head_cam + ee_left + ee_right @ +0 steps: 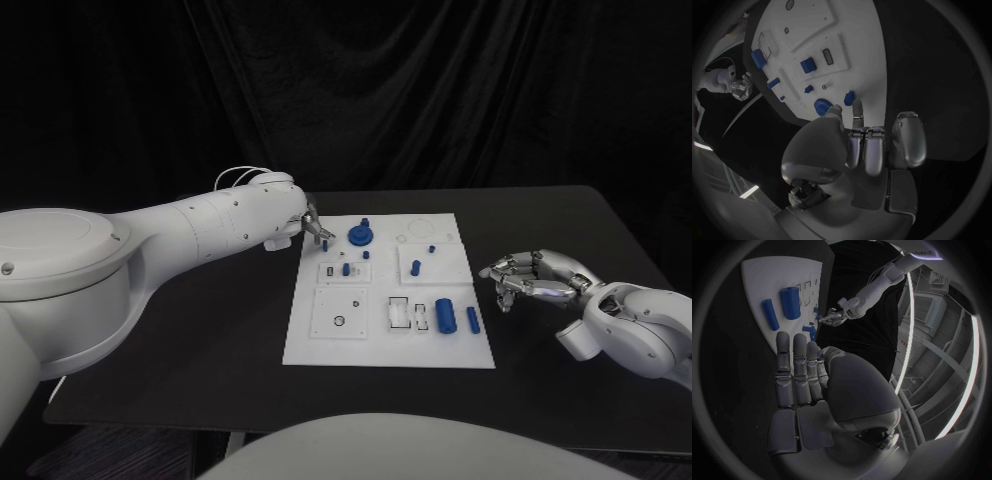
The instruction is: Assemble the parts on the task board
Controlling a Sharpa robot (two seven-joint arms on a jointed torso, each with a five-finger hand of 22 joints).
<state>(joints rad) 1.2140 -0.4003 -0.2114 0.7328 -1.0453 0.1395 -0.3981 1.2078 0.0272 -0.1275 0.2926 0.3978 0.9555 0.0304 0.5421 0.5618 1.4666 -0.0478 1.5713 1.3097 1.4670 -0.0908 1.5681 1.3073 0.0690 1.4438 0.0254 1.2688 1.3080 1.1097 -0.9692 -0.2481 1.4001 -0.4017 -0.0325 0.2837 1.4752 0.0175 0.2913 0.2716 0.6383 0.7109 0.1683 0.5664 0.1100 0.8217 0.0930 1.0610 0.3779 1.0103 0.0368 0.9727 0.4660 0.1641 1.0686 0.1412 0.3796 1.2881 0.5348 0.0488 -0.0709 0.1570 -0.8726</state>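
The white task board (389, 345) lies flat in the middle of the black table (216, 330), and small blue parts sit on it. From the head view you can see the whole board at once: a big blue cylinder (447, 314) and a thin blue bar (473, 319) lie side by side near the board's right edge, and a round blue piece with a knob (361, 235) stands near the far left corner. The left hand (312, 230) is at that far left corner, and a tiny blue part (327, 243) is right by its fingertips. From up here you cannot tell if the hand holds it. The left wrist view is closer: one fingertip (857, 106) points at the board's edge just beside that small blue part (849, 97), and the other fingers are curled in side by side, but touching or not is hard to make out. The right hand (522, 280) hangs over the table just off the board's right edge, holding nothing. In the right wrist view its fingers (795, 370) lie straight and close together, reaching toward the cylinder (790, 302) and the bar (769, 314). The other parts are too small to make out.
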